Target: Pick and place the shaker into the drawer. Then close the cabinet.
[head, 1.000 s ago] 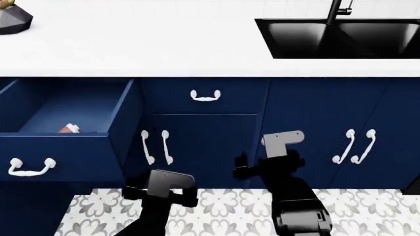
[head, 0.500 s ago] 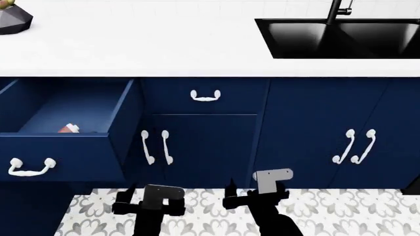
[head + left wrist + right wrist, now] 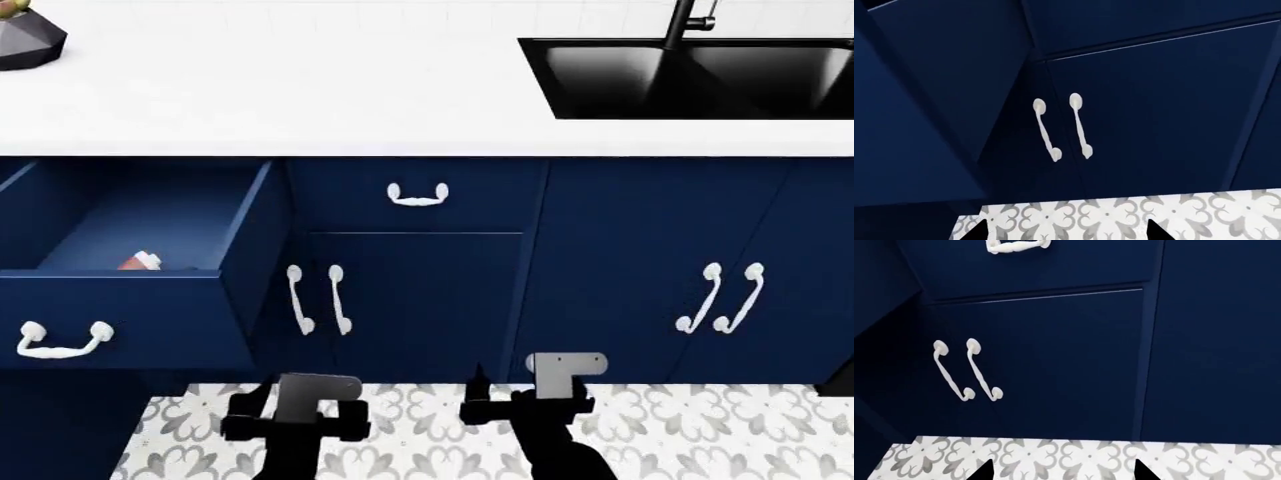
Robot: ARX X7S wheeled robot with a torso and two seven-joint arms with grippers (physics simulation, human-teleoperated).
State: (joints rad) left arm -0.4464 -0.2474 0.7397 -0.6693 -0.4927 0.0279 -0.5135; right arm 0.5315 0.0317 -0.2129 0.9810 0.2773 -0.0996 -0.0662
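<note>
White countertop (image 3: 294,100) is running across the upper part of the head view, with a dark faceted object (image 3: 27,38) sitting at its far left corner and a black sink (image 3: 694,78) with a black faucet (image 3: 691,20) recessed at the right. Below it, the navy-blue cabinet (image 3: 641,250) is spanning the full width above a grey-and-white patterned tile floor (image 3: 427,415).

At the left, the drawer (image 3: 134,300) is standing pulled out, its curved white handle (image 3: 62,340) showing on the front. The shaker (image 3: 139,262) is lying inside the drawer on the floor of the box, near the front wall; only its white and reddish top is showing above the front edge.

To the right of the drawer, a closed drawer front is carrying a single white handle (image 3: 418,195), and beneath it a pair of vertical white door handles (image 3: 318,298) is sitting side by side; the same pair is appearing in both wrist views (image 3: 1062,127) (image 3: 966,371). A second pair (image 3: 721,297) is sitting farther right.

Low in the head view, the left gripper (image 3: 296,418) is hovering over the tiles, holding nothing; its dark fingertips (image 3: 977,231) are showing well apart in the left wrist view. The right gripper (image 3: 527,408) is hovering beside it, also empty, fingertips (image 3: 981,472) likewise spread apart. Both are sitting clear of the cabinet fronts.
</note>
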